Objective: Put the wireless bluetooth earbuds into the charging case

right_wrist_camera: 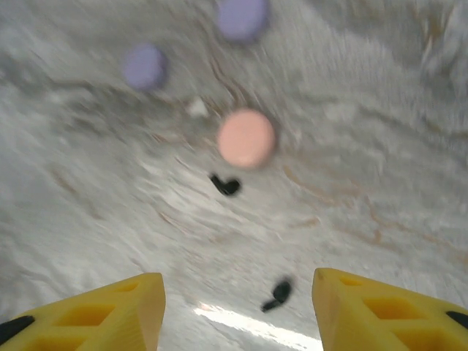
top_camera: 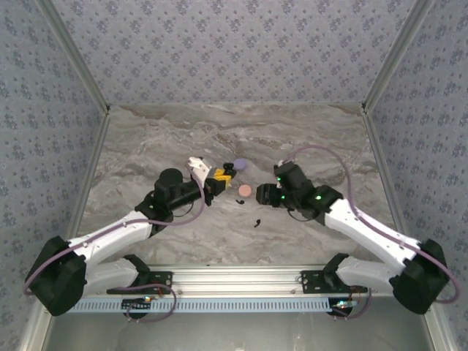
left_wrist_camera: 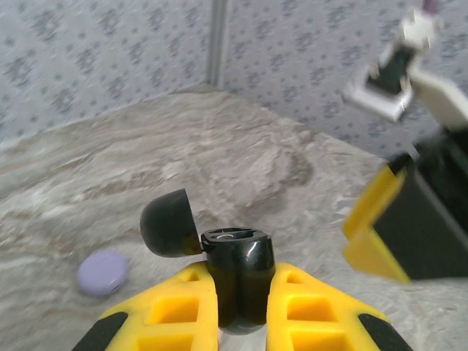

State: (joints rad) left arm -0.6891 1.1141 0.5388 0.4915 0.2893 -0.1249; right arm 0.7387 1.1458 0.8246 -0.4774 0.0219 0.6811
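Observation:
My left gripper (left_wrist_camera: 238, 292) is shut on a glossy black charging case (left_wrist_camera: 238, 263), held upright. Its lid (left_wrist_camera: 167, 223) is swung open to the left. In the top view this gripper (top_camera: 217, 178) sits left of centre. My right gripper (right_wrist_camera: 235, 311) hovers open above the marble with nothing between its yellow fingers (right_wrist_camera: 110, 314). Two black earbuds lie loose below it, one (right_wrist_camera: 278, 294) near the fingers and one (right_wrist_camera: 225, 185) just under a pink disc (right_wrist_camera: 246, 137). From above, those earbuds (top_camera: 257, 223) (top_camera: 241, 199) lie between the two grippers, with the right gripper (top_camera: 272, 191) beside them.
Two lilac discs (right_wrist_camera: 144, 66) (right_wrist_camera: 241, 16) lie beyond the pink disc (top_camera: 245, 191), and a tiny pale object (right_wrist_camera: 196, 108) sits between them. One lilac disc (left_wrist_camera: 102, 272) lies left of the case. Patterned walls enclose the marble table (top_camera: 146, 146) on three sides.

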